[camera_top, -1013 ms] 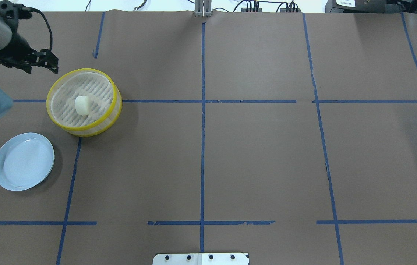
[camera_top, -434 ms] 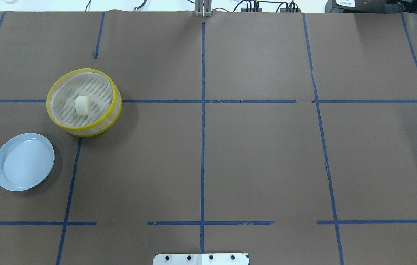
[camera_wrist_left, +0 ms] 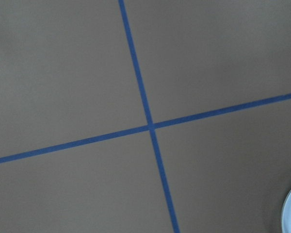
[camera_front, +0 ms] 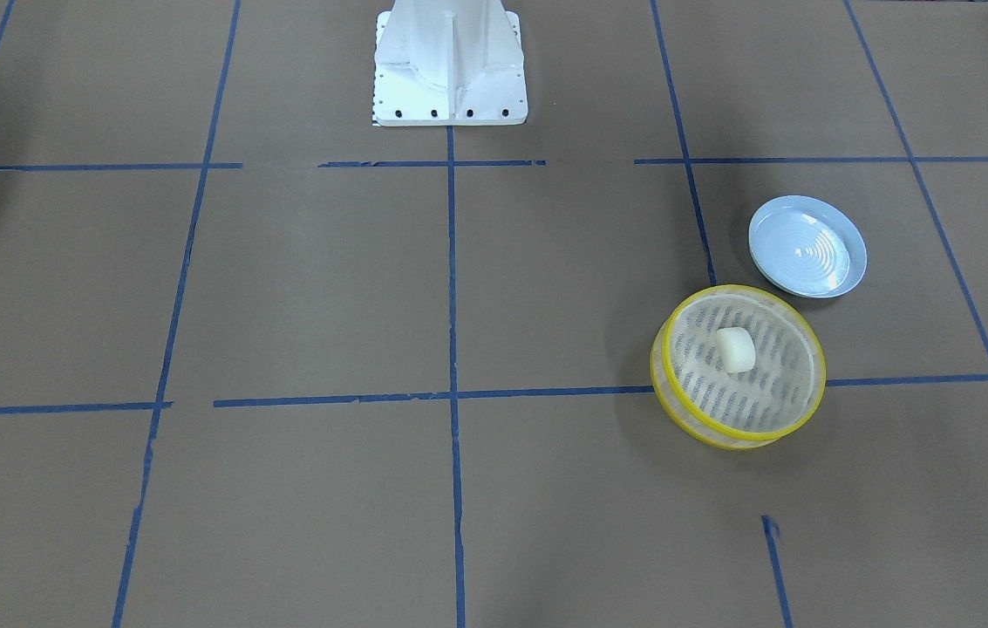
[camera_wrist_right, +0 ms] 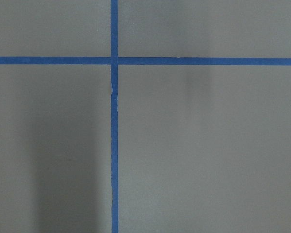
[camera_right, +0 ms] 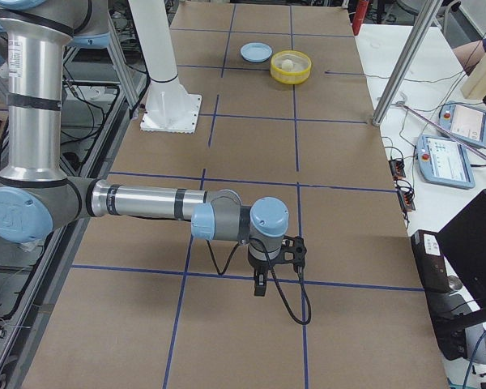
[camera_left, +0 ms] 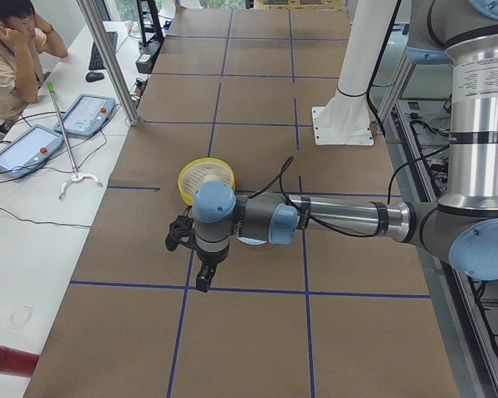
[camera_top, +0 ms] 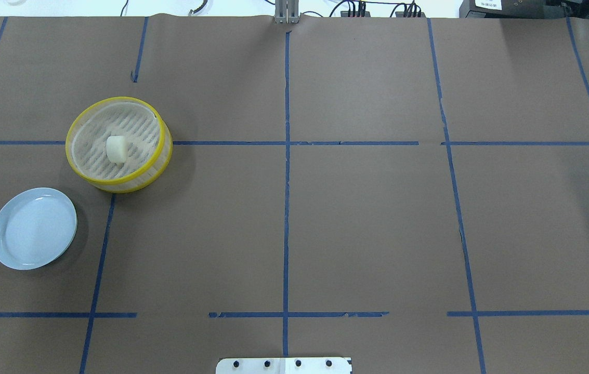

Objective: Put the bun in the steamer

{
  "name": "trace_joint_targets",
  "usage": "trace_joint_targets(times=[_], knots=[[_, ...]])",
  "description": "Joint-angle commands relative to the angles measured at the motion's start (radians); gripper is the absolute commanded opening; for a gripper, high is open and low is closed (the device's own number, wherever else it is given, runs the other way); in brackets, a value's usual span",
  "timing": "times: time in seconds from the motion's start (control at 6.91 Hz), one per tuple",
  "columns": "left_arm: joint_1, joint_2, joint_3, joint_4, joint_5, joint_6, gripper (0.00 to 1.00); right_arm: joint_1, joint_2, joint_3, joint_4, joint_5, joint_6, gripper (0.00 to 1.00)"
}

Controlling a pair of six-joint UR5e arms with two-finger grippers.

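Observation:
The cream-white bun [camera_top: 116,149] lies on the slatted floor of the yellow-rimmed steamer [camera_top: 117,98], near its middle, with nothing touching it. Both also show in the front-facing view, the bun [camera_front: 735,349] inside the steamer [camera_front: 738,289]. Neither gripper shows in the overhead or front-facing view. My left gripper [camera_left: 202,282] shows only in the left side view, raised above the table between its end and the steamer [camera_left: 206,176]. My right gripper [camera_right: 260,288] shows only in the right side view, far from the steamer [camera_right: 291,66]. I cannot tell whether either gripper is open or shut.
An empty pale blue ridged plate [camera_top: 33,228] lies beside the steamer, nearer the robot; it also shows in the front-facing view [camera_front: 807,247]. The robot's white base [camera_front: 450,61] stands at the table's middle edge. Brown paper with blue tape lines covers the table. An operator [camera_left: 12,50] sits beside the table.
The left arm, which was at the overhead view's upper left beside the steamer, has pulled out of that view. The bun, steamer and plate have not moved.

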Motion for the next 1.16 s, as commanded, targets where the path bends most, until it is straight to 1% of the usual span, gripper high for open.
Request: trace_joint_targets(times=[0.0,0.29,1.01], knots=[[-0.011,0.017,0.006,0.032,-0.035,0.016,1.0,0.0,0.0,0.0,0.0,0.0,0.0,1.0],[-0.008,0.017,0.0,0.032,-0.099,0.005,1.0,0.0,0.0,0.0,0.0,0.0,0.0,1.0],[-0.014,0.022,-0.005,0.029,-0.096,0.01,1.0,0.0,0.0,0.0,0.0,0.0,0.0,1.0]])
